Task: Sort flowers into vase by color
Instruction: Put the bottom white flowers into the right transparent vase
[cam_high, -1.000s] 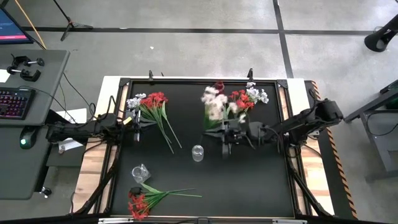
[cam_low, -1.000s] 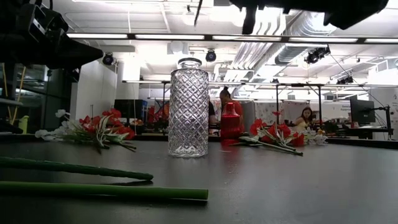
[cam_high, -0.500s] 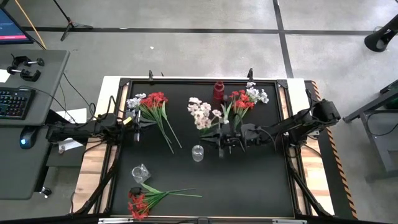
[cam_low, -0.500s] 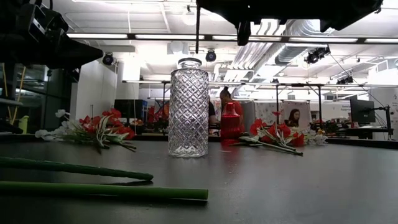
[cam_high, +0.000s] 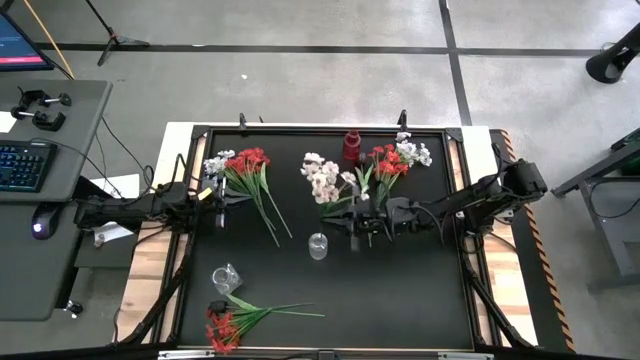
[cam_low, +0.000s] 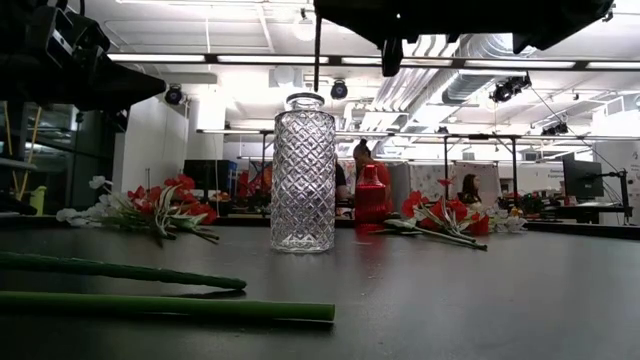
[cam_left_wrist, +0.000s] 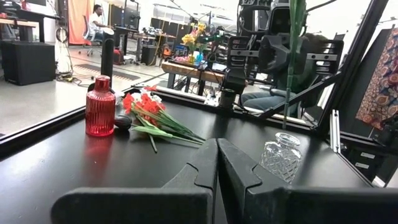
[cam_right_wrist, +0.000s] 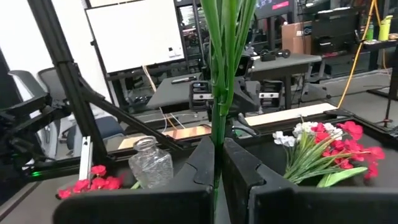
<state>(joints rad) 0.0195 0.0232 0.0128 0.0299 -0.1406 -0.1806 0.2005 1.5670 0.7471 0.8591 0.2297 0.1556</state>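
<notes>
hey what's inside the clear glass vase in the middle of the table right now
Nothing: the clear vase looks empty through its glass. The white flowers hang above, stems pinched in the shut right gripper; the stem ends show just above the vase's mouth.

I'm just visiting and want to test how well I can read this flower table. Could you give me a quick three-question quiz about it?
1. True or false: the right gripper is shut on a stem of the white flowers.
2. How many clear vases stand on the table?
3. What colour is the small bottle at the far edge: A red, B blue, C green?

Key: 1 true; 2 two, the upright vase and another; 3 A.
</notes>
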